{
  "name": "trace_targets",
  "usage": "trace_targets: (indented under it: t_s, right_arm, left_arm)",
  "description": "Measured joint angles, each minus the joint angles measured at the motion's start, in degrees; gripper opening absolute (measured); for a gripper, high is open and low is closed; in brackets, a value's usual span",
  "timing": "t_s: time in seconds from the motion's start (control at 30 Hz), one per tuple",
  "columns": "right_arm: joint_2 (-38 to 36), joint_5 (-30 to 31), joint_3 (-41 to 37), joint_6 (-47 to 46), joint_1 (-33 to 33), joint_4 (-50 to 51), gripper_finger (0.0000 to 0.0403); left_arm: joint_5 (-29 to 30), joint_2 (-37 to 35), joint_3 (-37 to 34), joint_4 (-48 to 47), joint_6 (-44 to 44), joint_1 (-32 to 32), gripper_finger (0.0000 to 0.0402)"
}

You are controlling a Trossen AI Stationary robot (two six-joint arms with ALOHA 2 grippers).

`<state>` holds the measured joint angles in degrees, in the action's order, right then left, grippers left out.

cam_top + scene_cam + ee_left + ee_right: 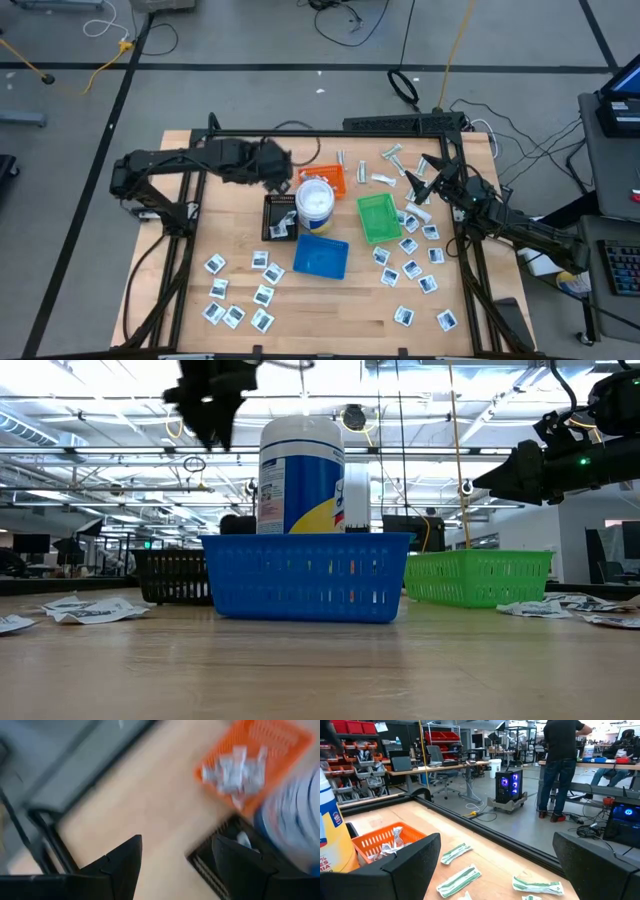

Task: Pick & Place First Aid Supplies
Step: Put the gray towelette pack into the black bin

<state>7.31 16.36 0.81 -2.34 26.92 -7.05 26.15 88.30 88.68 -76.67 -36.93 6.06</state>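
Near edge of the wooden table [330, 310]: two scatters of small flat white square packets with dark-blue print, one cluster left [240, 290], one right [415, 265], all lying loose on the wood. Mid-table: blue mesh plastic tray [321, 256], green mesh plastic tray [378, 217] just beside it, black mesh tray [280, 215] with a few packets inside, white round tub with a blue band [314, 200] standing upright between them. Orange mesh tray [330, 180] behind the tub, holding crumpled white packets [232, 767].

Left gripper [277, 172] raised above the black tray's far corner, fingers [122, 862] spread apart, nothing between them.

Right gripper [428, 180] at far right, fingers [415, 857] wide apart, empty.

Far edge: narrow pale wrapped strips [385, 160] flat on the wood.

Beyond the table, a person [562, 765] stands at a bench.
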Motion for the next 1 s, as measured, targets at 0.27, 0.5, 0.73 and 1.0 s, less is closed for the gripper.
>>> trace_targets:
  t_s: [0.27,0.5,0.73,1.0]
  right_arm:
    - [0.0,0.0,0.01,0.01,-0.02,0.0,0.038]
    - [0.0,0.0,-0.01,0.01,0.0,0.0,0.038]
    - [-0.02,0.0,0.01,-0.01,0.0,0.0,0.038]
    - [-0.02,0.0,0.01,-0.01,0.0,0.0,0.038]
  left_arm:
    - [-14.89,-6.91,-15.09,-1.19,-17.69,-4.45,0.0246]
    - [-22.32,-11.31,-26.77,-1.2,-26.9,-9.2,0.0246]
    - [-29.03,-13.44,-36.2,-0.68,-34.32,-15.03,0.0246]
    - [-37.34,-13.47,-44.12,6.75,-39.23,-21.86,0.0246]
